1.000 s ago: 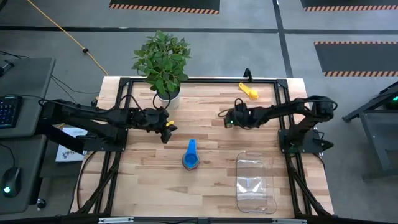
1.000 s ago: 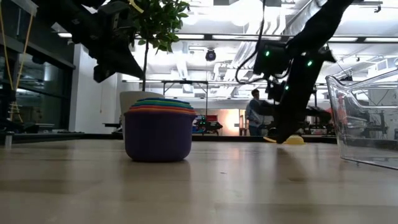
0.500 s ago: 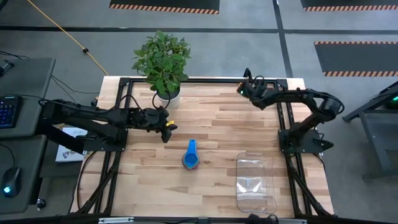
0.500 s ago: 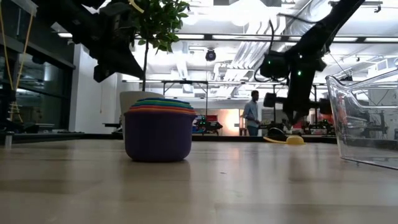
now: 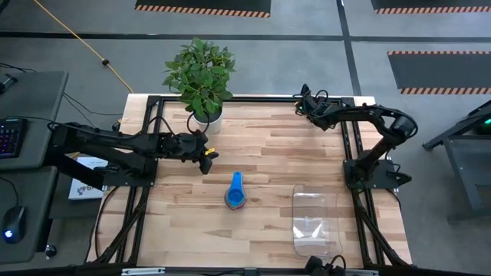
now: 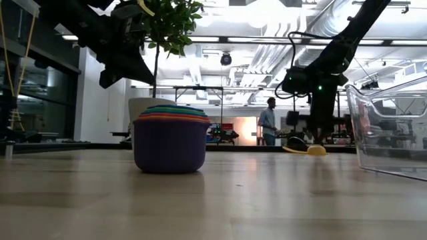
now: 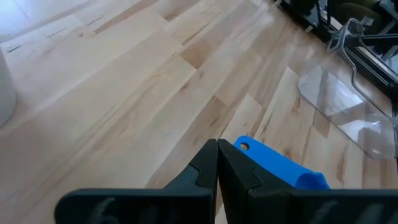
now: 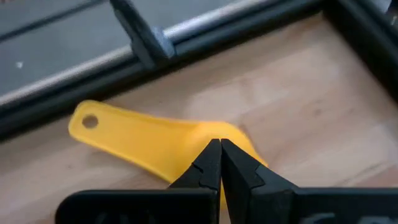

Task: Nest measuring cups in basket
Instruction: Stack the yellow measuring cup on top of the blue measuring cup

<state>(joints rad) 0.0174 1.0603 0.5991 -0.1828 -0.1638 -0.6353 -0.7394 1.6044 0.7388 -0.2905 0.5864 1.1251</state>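
Observation:
The nested stack of measuring cups [image 5: 235,196] sits on the table's middle, its light blue handle [image 7: 273,167] pointing toward the far edge. In the low view the stack [image 6: 171,137] shows a dark outer cup with coloured rims above it. My left gripper [image 5: 205,158] is shut and hovers left of the stack. A single yellow cup [image 8: 155,143] lies near the far edge. It also shows in the low view, as the yellow cup [image 6: 311,150]. My right gripper [image 8: 219,148] is shut and stands over the cup's bowl. The clear basket [image 5: 314,222] rests at the near right. My right gripper's shut fingertips stand above the yellow cup's bowl [image 8: 239,140], coming from above. I cannot tell whether they touch it. The cup lies flat on the table, its handle [image 8: 118,130] pointing away from the bowl.
A potted plant [image 5: 201,77] in a white pot [image 5: 206,119] stands at the far left of the table. A black frame rail [image 8: 149,37] runs along the far edge just behind the yellow cup. A person [image 6: 268,120] stands in the room beyond.
My right gripper has moved from the table's middle toward the far edge and a little to the right, ending over the yellow cup. The left arm, the stack and the yellow cup have kept still.

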